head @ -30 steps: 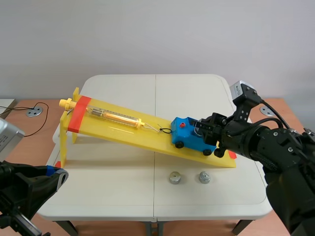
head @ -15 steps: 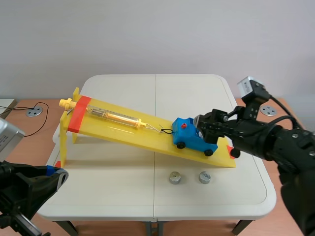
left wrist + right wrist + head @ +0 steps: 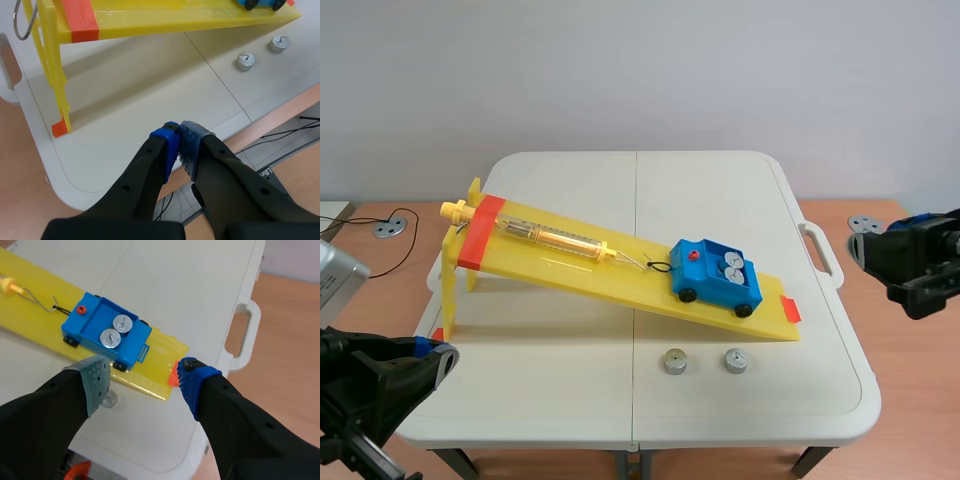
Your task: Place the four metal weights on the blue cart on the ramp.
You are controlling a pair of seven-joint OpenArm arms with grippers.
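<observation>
The blue cart (image 3: 713, 279) sits low on the yellow ramp (image 3: 570, 268), hooked to a spring scale (image 3: 552, 238). Two metal weights (image 3: 727, 267) lie in its tray, also shown in the right wrist view (image 3: 115, 331). Two more weights stand on the table in front of the ramp (image 3: 675, 361) (image 3: 735, 360); the left wrist view has them ahead of the gripper (image 3: 244, 61) (image 3: 278, 44). My right gripper (image 3: 145, 377) is open, to the right of the ramp's low end and the cart (image 3: 105, 334); in the scene it is off the table's right edge (image 3: 876, 262). My left gripper (image 3: 179, 136) is shut on nothing near the table's front left corner (image 3: 432, 362).
The ramp's raised end stands on yellow legs (image 3: 50, 65) at the table's left. A carry handle (image 3: 817, 250) sticks out of the table's right edge. A cable and a small metal disc (image 3: 388, 228) lie on the surface to the left.
My right gripper has drawn back from the cart to the right, off the table edge. The cart's tray, hidden before by the gripper, now shows two weights. The left arm is unmoved.
</observation>
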